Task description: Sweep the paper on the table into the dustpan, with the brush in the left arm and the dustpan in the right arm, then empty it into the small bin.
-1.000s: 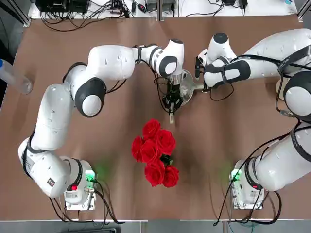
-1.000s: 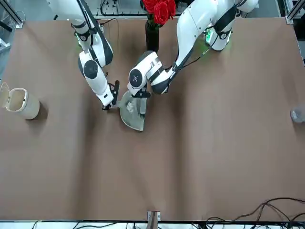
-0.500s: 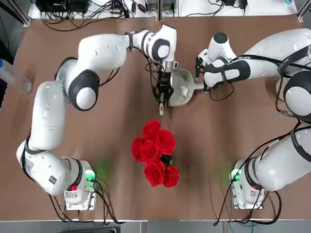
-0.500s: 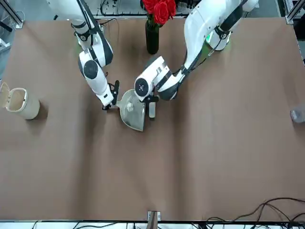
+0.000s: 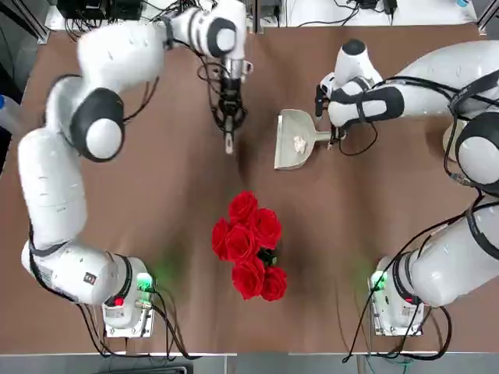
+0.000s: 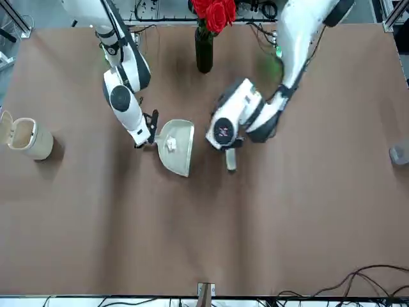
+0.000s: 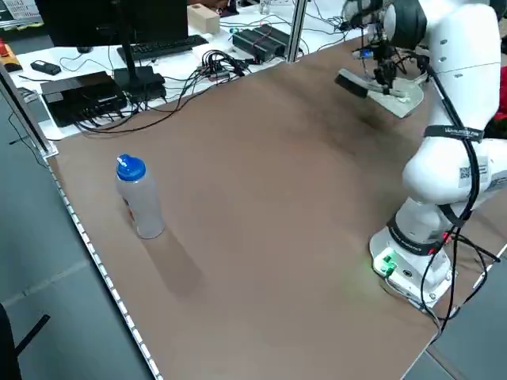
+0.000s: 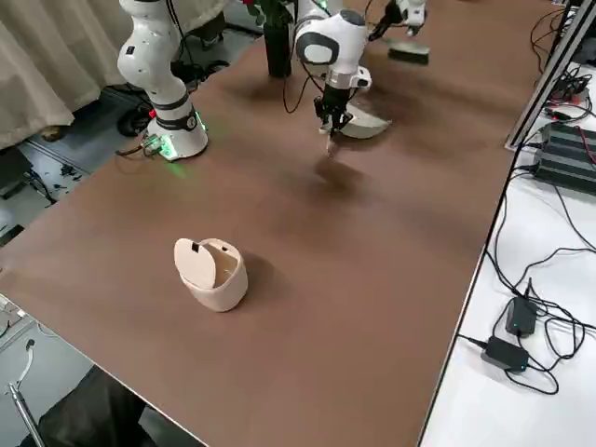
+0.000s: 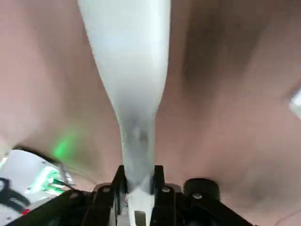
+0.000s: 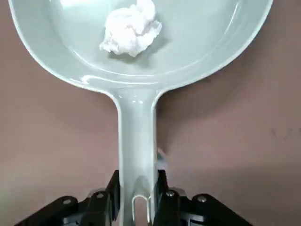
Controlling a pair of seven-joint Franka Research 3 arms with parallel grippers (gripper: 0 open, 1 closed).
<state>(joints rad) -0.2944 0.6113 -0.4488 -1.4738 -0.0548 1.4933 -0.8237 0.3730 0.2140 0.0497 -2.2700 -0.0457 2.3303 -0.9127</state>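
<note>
Brush (image 5: 228,139) sits clamped by its handle in my left gripper (image 5: 229,117), held apart from the dustpan (image 5: 294,140) on the side away from the right arm. My right gripper (image 5: 334,134) is closed on the dustpan's handle, and I see the paper (image 10: 130,29) lying inside the scoop. Beyond the right arm from the dustpan, well apart, the small bin (image 6: 27,138) stands with its lid tipped up; I cannot tell what is inside. Red roses (image 5: 249,243) stand near the dustpan, towards the arms' bases. A clear bottle (image 7: 138,196) stands far off.
</note>
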